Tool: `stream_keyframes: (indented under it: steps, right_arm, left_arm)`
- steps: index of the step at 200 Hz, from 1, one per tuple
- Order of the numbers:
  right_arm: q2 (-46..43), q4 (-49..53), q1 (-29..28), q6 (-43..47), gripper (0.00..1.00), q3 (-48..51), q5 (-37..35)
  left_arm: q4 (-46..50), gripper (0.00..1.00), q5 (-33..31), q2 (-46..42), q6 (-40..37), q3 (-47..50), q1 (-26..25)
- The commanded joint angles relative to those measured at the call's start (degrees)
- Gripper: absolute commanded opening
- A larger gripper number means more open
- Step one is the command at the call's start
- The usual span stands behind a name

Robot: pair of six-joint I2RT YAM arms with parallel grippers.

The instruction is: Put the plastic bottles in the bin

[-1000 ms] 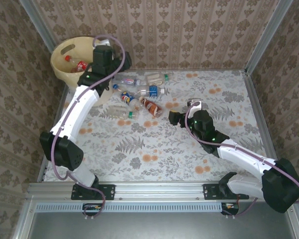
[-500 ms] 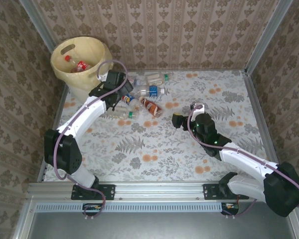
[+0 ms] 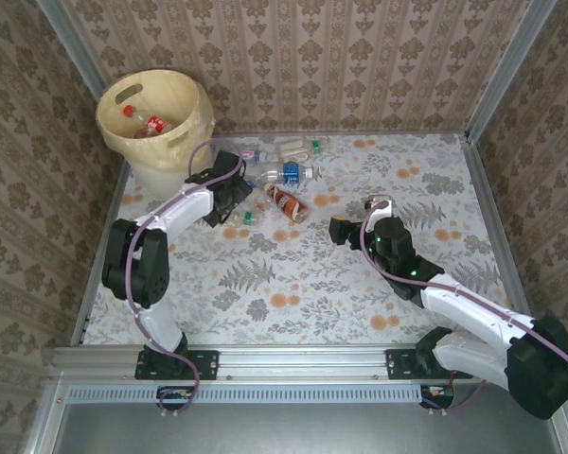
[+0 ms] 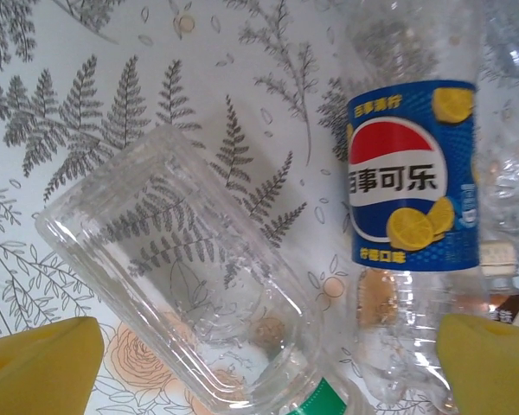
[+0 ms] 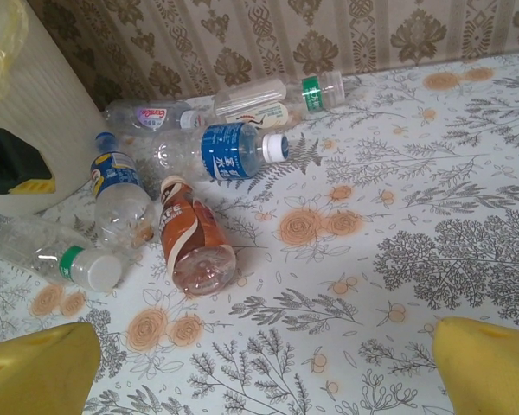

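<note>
The tabletop [image 3: 360, 293] in front of me is covered by a pale cloth printed with grey fern leaves and small orange flowers. Close up in my left wrist view, the fern print [image 4: 95, 112] shows fine feathery fronds. Walls [image 3: 360, 57] papered in a beige and brown damask pattern rise along the tabletop's far, left and right sides. A silver metal post [image 3: 73, 43] slants up from the tabletop's far left corner, and a second post [image 3: 509, 66] from its far right corner. A slotted aluminium rail [image 3: 303, 364] runs along the tabletop's near edge, with a dark grey strip [image 3: 293, 430] just outside it.
</note>
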State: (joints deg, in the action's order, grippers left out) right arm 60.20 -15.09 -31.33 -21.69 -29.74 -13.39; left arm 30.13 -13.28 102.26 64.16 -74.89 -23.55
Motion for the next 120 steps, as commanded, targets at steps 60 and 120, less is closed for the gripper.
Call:
stream_keyframes:
  steps: [60, 120]
  right_arm:
    - [-0.6, 1.2, 0.3, -0.7, 1.0, 0.6, -1.4]
    - [-1.5, 2.7, 0.3, -0.7, 1.0, 0.5, -1.7]
  left_arm:
    - [3.4, 1.0, 4.7, 6.0, 7.7, -1.5, 2.4]
    - [1.1, 0.99, 5.2, 8.2, 8.5, -0.1, 4.1]
